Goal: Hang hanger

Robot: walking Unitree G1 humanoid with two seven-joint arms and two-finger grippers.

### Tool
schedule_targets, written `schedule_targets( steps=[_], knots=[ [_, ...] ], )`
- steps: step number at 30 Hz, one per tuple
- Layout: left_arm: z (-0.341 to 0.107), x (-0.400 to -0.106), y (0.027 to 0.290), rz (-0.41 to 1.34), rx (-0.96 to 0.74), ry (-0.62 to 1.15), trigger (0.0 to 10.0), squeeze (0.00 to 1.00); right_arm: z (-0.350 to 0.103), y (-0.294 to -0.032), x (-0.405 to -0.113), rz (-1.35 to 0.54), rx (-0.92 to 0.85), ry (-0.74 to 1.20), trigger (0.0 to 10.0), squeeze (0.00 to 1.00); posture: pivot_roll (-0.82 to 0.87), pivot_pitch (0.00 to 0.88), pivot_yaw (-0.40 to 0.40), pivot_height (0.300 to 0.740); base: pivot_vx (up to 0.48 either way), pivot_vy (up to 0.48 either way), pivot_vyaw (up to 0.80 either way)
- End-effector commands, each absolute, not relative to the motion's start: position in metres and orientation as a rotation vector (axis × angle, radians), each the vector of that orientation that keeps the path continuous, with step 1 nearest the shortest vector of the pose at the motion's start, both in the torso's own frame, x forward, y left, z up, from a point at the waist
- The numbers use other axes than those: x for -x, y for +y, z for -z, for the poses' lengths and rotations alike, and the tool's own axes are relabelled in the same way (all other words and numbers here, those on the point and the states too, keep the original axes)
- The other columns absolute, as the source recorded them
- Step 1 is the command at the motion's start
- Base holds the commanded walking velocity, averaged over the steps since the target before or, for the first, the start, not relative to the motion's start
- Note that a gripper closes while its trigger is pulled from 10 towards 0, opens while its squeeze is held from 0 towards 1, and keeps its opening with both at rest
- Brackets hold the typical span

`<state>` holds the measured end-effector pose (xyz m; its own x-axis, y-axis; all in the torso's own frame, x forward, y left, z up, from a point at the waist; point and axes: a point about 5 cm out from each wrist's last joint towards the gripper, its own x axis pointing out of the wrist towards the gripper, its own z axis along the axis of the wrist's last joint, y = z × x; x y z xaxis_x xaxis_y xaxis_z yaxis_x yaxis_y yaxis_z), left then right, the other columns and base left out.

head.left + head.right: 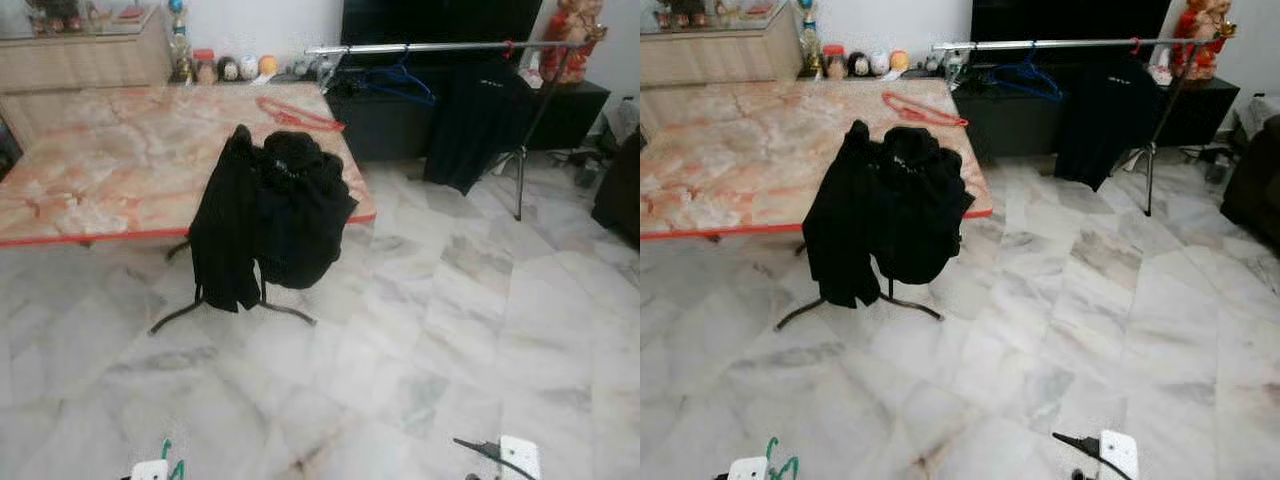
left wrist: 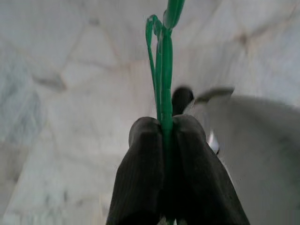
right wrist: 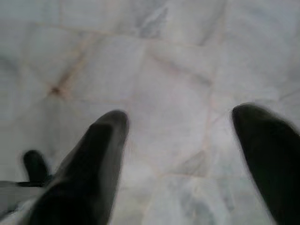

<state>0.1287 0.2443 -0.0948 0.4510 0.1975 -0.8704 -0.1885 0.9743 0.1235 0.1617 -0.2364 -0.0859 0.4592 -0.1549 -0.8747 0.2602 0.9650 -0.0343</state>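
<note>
Pinching the green hanger (image 2: 162,70) in my left gripper (image 2: 166,140), low at near left; my right gripper (image 3: 180,154) spread, empty; the clothes rail (image 1: 430,47) lies far right, well apart.

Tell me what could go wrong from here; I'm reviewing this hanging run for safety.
The left gripper pinches the thin green hanger by a narrow section, so it might twist or slip while walking. The clothes rail stands far off, past the table and the stand draped with black clothes; the stand's legs could catch a foot. The blue hanger and dark garment hang on the rail.
</note>
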Motion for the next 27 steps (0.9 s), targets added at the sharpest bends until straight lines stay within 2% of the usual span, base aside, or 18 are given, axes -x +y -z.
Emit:
schedule_targets(
  steps=[1, 3, 27],
  knots=[
    [0.0947, -0.1325, 0.2402, -0.229, 0.002, 1.07, 10.0, 0.0, 0.0838, -0.2441, -0.1617, 0.267, -0.084, 1.057, 10.0, 0.0, 0.03, 0.0, -0.06, 0.74, 0.0, -0.454, 0.8],
    [0.0942, -0.1336, 0.2407, -0.226, 0.005, 1.067, 10.0, 0.0, 0.0839, -0.2439, -0.1616, 0.268, -0.086, 1.059, 10.0, 0.0, 0.03, 0.0, -0.058, 0.74, 0.0, -0.452, 0.8],
    [0.0934, -0.1355, 0.2416, -0.2, -0.014, 1.075, 10.0, 0.0, 0.0839, -0.2381, -0.1655, 0.291, -0.128, 1.045, 10.0, 0.0, 0.04, 0.0, -0.043, 0.74, 0.0, -0.458, 0.0]
  ],
)
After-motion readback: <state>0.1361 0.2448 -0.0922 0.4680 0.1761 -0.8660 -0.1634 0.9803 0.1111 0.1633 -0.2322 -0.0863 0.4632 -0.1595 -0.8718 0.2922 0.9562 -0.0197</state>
